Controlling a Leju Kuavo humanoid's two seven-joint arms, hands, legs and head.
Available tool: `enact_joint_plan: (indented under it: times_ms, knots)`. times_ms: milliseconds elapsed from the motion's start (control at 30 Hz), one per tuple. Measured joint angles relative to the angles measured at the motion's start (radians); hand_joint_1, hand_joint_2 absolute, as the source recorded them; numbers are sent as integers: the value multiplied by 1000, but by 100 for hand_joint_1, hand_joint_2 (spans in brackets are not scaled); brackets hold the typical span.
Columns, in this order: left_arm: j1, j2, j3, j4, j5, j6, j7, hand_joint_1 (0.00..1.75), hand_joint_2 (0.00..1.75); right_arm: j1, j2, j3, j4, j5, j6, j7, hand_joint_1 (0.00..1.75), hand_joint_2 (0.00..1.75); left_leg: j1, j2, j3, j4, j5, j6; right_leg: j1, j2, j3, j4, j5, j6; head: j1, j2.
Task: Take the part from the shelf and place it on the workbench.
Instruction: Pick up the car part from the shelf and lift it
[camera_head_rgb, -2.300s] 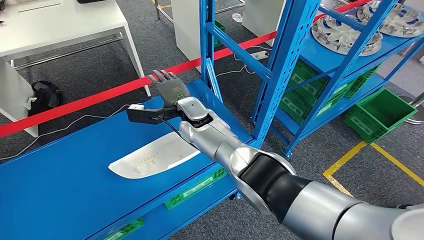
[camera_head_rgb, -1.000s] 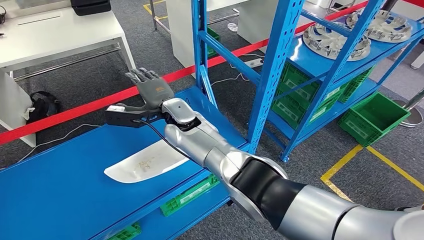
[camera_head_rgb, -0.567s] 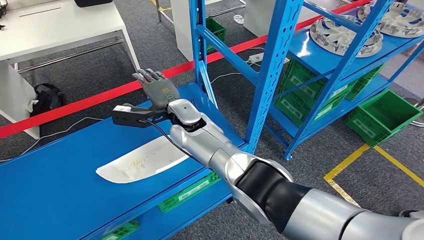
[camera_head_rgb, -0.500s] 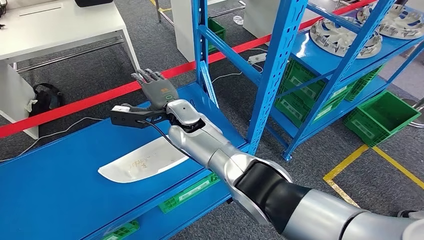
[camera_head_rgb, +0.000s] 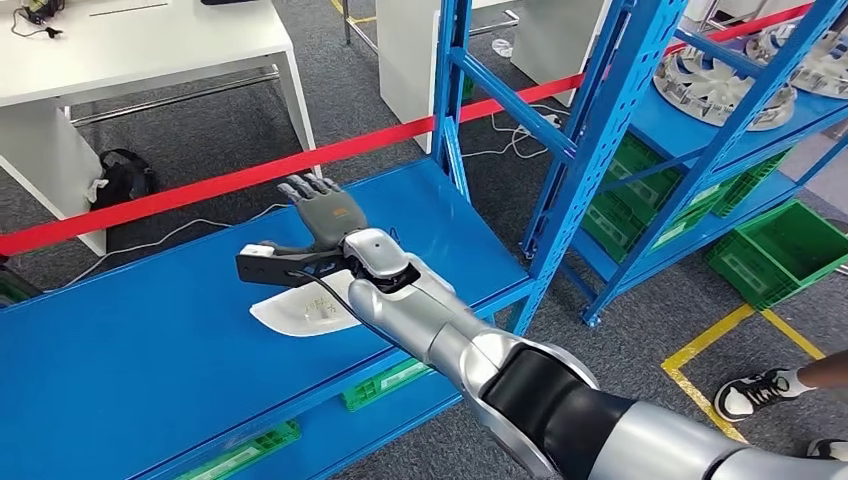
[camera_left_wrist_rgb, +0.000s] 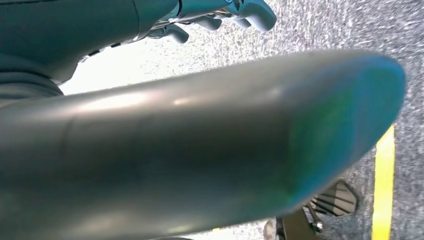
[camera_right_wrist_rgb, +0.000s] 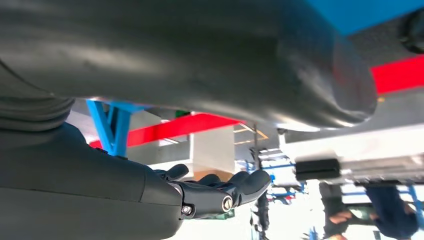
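Part: flat white curved plastic part (camera_head_rgb: 300, 312) is lying on the blue table (camera_head_rgb: 130, 340), near its front edge, with one end running under the silver forearm.
Right hand: dark grey right hand (camera_head_rgb: 322, 206) is hovering just above and beyond the part, palm down, fingers (camera_head_rgb: 305, 186) stretched out and spread apart, gripping nothing.
Why it lies so: the part is sitting flat on the blue surface and the hand is off it, so I judge the picking up to be still ahead; the open, raised fingers fit a reach rather than a release.
Wrist camera: a black bracket (camera_head_rgb: 285, 264) is jutting sideways from the wrist, right over the part's near end.
Left hand: left hand (camera_left_wrist_rgb: 220, 15) is hanging low over grey carpet beside a yellow floor line (camera_left_wrist_rgb: 384, 190); the fingers are looking curled in, but the big grey thumb is blocking the palm, so I cannot tell whether they are closed.
Shelf: blue metal shelf rack (camera_head_rgb: 600, 120) is standing just to the right of the table, silver wheel covers (camera_head_rgb: 720, 85) resting on its upper level, green crates (camera_head_rgb: 775, 250) below.
Hidden: the forearm is covering the part's right end, so its full outline is hard to read; faint marks on it are too small to make out.
Edge of frame: a person's shoe (camera_head_rgb: 755, 392) is showing at the lower right, the rest cut off.
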Motion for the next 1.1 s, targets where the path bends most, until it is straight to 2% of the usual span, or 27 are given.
enact_joint_plan:
  times_ms: [33, 100, 167, 200, 233, 300, 333, 367, 400, 433, 467, 500, 533, 567, 633, 667, 700, 767, 800, 833, 867, 900, 933, 1000, 1033, 1067, 1100]
  knots:
    - [-3, -3, 0, 0, -4, 0, 3, 0, 0, -6, 0, 4, -1, -4, 5, -2, 0, 0, 0, 0, -3, 2, 0, -3, 3, 0, 14, -26, 2, -8, -2, 0]
    - [-6, -8, 0, 1, -12, -1, 7, 0, 0, -13, -2, 12, -2, -15, 10, -5, 0, 0, 3, 0, -6, 0, 6, -12, 7, -1, 22, -46, 4, -15, -4, 0]
    - [-7, -10, 0, 2, -20, -3, 9, 0, 0, -18, -3, 19, -3, -26, 7, -6, 0, 0, 3, 2, -14, 6, -4, -21, -3, 0, 35, -85, 6, -19, -4, 0]
    - [-9, -11, 0, 3, -22, -4, 10, 0, 0, -21, -3, 23, -4, -30, 5, -6, 0, 0, 2, 2, -26, 27, -23, -26, -10, 0, 40, -105, 9, -21, -3, 0]
    - [-10, -10, 0, 3, -24, -5, 10, 0, 0, -24, -4, 27, -4, -34, 4, -7, 0, 0, 4, 3, -44, 70, -54, -32, -15, 0, 44, -120, 12, -20, -1, 0]
    - [-14, -6, 0, 2, -26, -5, 11, 0, 0, -25, -7, 33, -4, -37, 3, -7, 0, 0, 12, 5, -88, 192, -116, -47, -19, -3, 36, -121, 22, -16, 1, 0]
    - [-15, -4, 0, 2, -26, -5, 11, 0, 0, -25, -8, 36, -4, -37, 3, -7, 0, 0, 17, 6, -102, 238, -131, -54, -22, -4, 30, -117, 25, -11, 1, 0]
    - [-16, -2, 0, 2, -26, -5, 12, 0, 0, -24, -8, 38, -4, -37, 3, -7, 0, 0, 22, 6, -102, 252, -126, -61, -26, -5, 23, -112, 27, -7, 0, 0]
    - [-16, 0, 0, 2, -26, -5, 13, 0, 0, -24, -8, 39, -4, -37, 3, -7, 0, 0, 28, 7, -83, 226, -102, -68, -30, -6, 15, -105, 30, -3, 0, 0]
    - [-17, 1, 0, 2, -26, -5, 13, 0, 0, -25, -8, 40, -4, -37, 3, -7, 0, 0, 34, 8, -50, 169, -67, -76, -36, -6, 7, -97, 32, 3, 0, 0]
    - [-18, 0, 0, 3, -26, -5, 13, 0, 0, -27, -8, 40, -5, -37, 3, -7, 0, 0, 38, 8, -13, 104, -48, -86, -41, -5, -3, -90, 36, 10, -1, 0]
    - [-19, -1, 0, 3, -26, -5, 13, 0, 0, -28, -9, 40, -5, -38, 3, -7, 0, 0, 40, 6, 17, 51, -30, -87, -42, -4, -12, -83, 40, 18, -2, 0]
    - [-20, -2, 0, 4, -27, -5, 13, 0, 0, -29, -9, 40, -5, -38, 3, -7, 0, 0, 40, 3, 31, 19, -26, -84, -41, -3, -19, -78, 45, 26, -2, 0]
    - [-21, -3, 0, 4, -27, -5, 13, 0, 0, -30, -9, 40, -5, -38, 3, -7, 0, 0, 38, 0, 31, 11, -30, -75, -38, -1, -24, -77, 52, 34, -2, 0]
    - [-22, -2, 0, 4, -27, -5, 13, 0, 0, -30, -12, 40, -4, -38, 3, -7, 0, 0, 37, -2, 16, 15, -19, -49, -37, 1, -30, -80, 68, 46, 1, 0]
    - [-22, -2, 0, 3, -27, -5, 13, 0, 0, -30, -14, 41, -4, -38, 3, -7, 0, 0, 36, -1, 9, 17, -13, -36, -38, 0, -35, -77, 64, 51, 1, 0]
    - [-22, -2, 0, 3, -27, -5, 13, 0, 0, -30, -15, 41, -4, -38, 3, -7, 0, 0, 36, 1, 0, 16, -4, -24, -39, -2, -45, -57, 43, 55, 1, 0]
    - [-22, -2, 0, 3, -27, -5, 13, 0, 0, -31, -17, 41, -4, -38, 3, -7, 0, 0, 33, 4, -23, 16, 15, -7, -39, -4, -85, 52, -42, 59, 1, 0]
    - [-22, -2, 0, 3, -27, -5, 13, 0, 0, -31, -17, 41, -4, -38, 3, -7, 0, 0, 30, 5, -35, 16, 24, -3, -37, -4, -108, 127, -88, 59, 1, 0]
    - [-22, -2, 0, 3, -26, -5, 8, 0, 0, -30, -17, 41, -4, -38, 2, -7, 0, 0, 27, 6, -47, 16, 32, 0, -34, -3, -123, 189, -120, 57, 1, 0]
    - [-23, -1, 0, 3, -26, -7, -2, 0, 0, -30, -17, 42, -4, -39, 0, -8, 0, 0, 23, 6, -58, 17, 40, 2, -31, -3, -120, 218, -134, 53, 1, 0]
    - [-27, -1, 0, 3, -28, -11, -12, 0, 0, -30, -17, 43, -4, -40, -5, -9, 0, 0, 19, 6, -68, 17, 48, 3, -26, -3, -94, 202, -130, 45, 1, 0]
    - [-34, 0, -1, 3, -34, -16, -17, 0, 0, -31, -16, 44, -5, -42, -12, -8, 0, 0, 14, 6, -76, 17, 55, 4, -20, -3, -47, 147, -114, 33, 1, 0]
    - [-56, 0, -7, 3, -54, -27, -3, 0, 0, -37, -13, 50, -7, -48, -24, -4, 0, 0, 9, 5, -85, 16, 69, 3, -5, -6, 61, -5, -83, 4, 0, 0]
    - [-68, 1, -11, 3, -63, -29, 10, 0, 0, -40, -11, 53, -9, -50, -28, -2, 0, 0, 9, 5, -87, 16, 74, -1, 1, -8, 93, -57, -75, -5, 2, 0]
    - [-77, 2, -14, 3, -67, -29, 19, 0, 0, -42, -9, 56, -10, -52, -30, -1, 0, 0, 11, 6, -89, 15, 79, -6, 7, -10, 107, -84, -72, -9, 5, 0]
    - [-85, 3, -16, 3, -70, -29, 24, 0, 0, -43, -8, 58, -12, -53, -32, -1, 0, 0, 12, 7, -90, 12, 85, -13, 10, -11, 107, -90, -68, -9, 7, 0]
